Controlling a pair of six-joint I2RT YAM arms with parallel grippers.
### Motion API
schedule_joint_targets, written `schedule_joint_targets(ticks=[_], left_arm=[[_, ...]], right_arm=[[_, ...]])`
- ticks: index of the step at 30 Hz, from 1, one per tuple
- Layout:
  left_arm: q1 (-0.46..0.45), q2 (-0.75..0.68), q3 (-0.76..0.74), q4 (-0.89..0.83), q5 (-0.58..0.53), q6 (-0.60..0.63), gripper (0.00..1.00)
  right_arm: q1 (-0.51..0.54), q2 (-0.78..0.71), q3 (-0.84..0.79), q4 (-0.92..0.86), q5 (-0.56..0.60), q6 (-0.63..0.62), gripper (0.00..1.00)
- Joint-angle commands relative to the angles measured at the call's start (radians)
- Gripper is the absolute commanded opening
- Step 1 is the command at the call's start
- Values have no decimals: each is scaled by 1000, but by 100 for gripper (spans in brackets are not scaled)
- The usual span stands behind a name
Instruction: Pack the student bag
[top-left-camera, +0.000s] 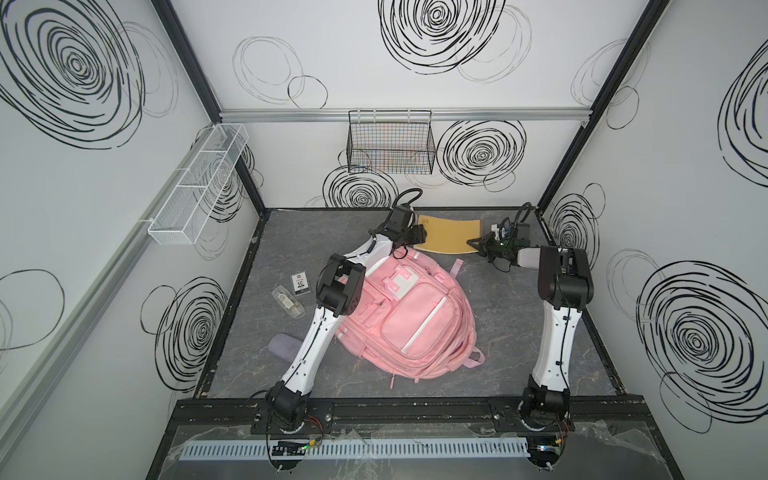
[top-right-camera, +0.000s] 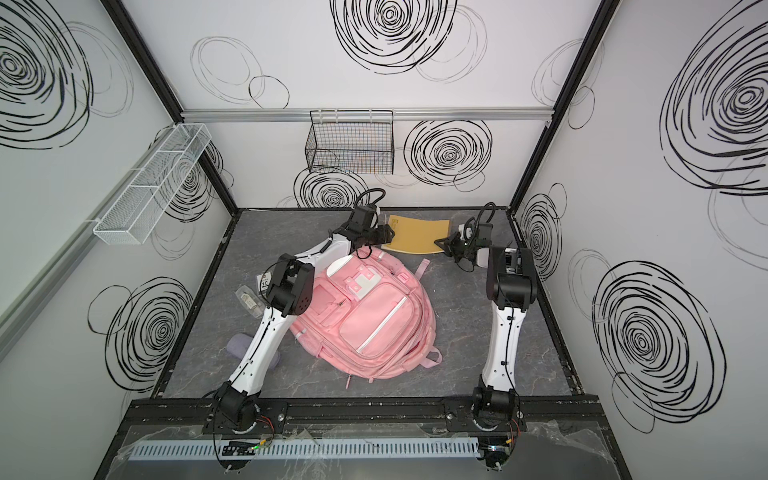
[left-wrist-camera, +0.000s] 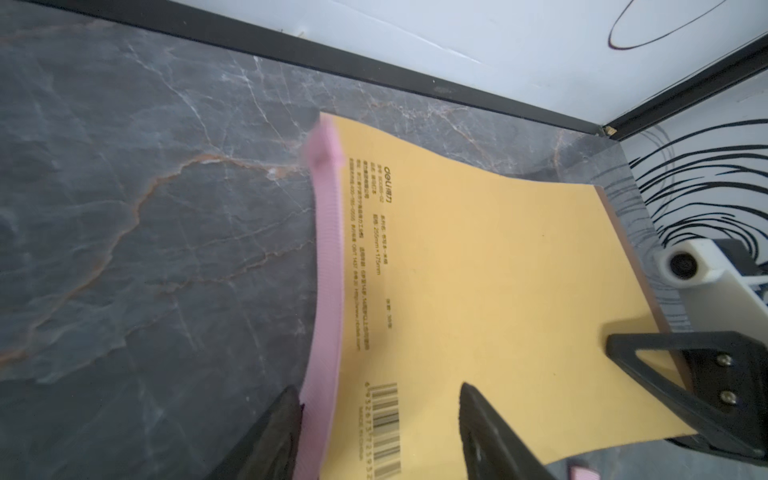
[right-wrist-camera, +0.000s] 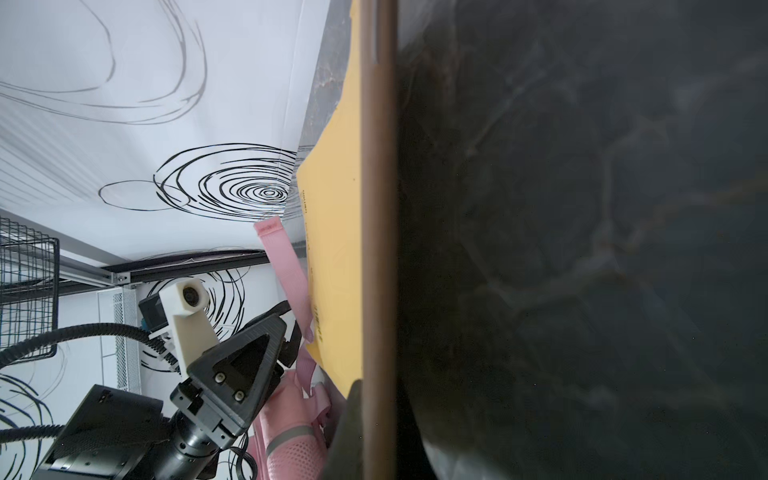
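The student bag (top-left-camera: 409, 316) (top-right-camera: 374, 320), a pink backpack, lies front side up in the middle of the table. Behind it in both top views is a yellow notebook (top-left-camera: 451, 235) (top-right-camera: 419, 235), bowed along its length. My right gripper (top-left-camera: 473, 242) (right-wrist-camera: 378, 415) is shut on the notebook's brown spine edge (right-wrist-camera: 378, 208) at its right front corner. My left gripper (top-left-camera: 420, 235) (left-wrist-camera: 378, 399) stands open at the notebook's left end. Between its fingers are the barcoded cover (left-wrist-camera: 478, 270) and a pink bag strap (left-wrist-camera: 328, 249).
Left of the bag lie a badge card (top-left-camera: 300, 284), a clear plastic case (top-left-camera: 287, 302) and a grey-purple pouch (top-left-camera: 282, 347). A black wire basket (top-left-camera: 390, 143) hangs on the back wall and a white mesh basket (top-left-camera: 199, 187) on the left wall.
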Motion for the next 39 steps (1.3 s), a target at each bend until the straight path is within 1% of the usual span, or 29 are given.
schedule_joint_targets(ticks=[1, 5, 10, 14, 17, 23, 26, 29, 31, 33, 36, 39], left_arm=[[-30, -170, -45, 16, -22, 35, 65], [-52, -247, -40, -38, -57, 77, 66], [-85, -341, -80, -66, -91, 102, 67], [-145, -443, -146, -114, -119, 198, 68], [-197, -561, -277, -124, -122, 243, 70], [-327, -846, -629, -130, -149, 269, 73], [-407, -954, -772, -144, -183, 245, 73], [-502, -1039, -894, -122, -253, 207, 74], [-562, -1073, -957, -99, -297, 185, 75], [-604, -1077, -998, -78, -322, 161, 75], [-652, -1048, -1037, -55, -336, 131, 75], [-688, -995, -1045, -33, -338, 119, 74]], right_arm=[[-37, -179, -41, -25, 55, -47, 0], [-56, -305, -69, -142, 89, -116, 0], [-74, -453, -108, -250, 128, -178, 0], [-96, -579, -116, -365, 171, -251, 0], [-112, -681, -140, -408, 185, -293, 0], [-122, -893, -220, -471, 188, -335, 0], [-123, -991, -262, -498, 183, -342, 0], [-124, -1095, -313, -513, 190, -356, 0], [-125, -1159, -340, -539, 215, -373, 0], [-127, -1203, -359, -560, 222, -388, 0], [-131, -1234, -368, -607, 227, -429, 0], [-141, -1255, -377, -633, 226, -456, 0]])
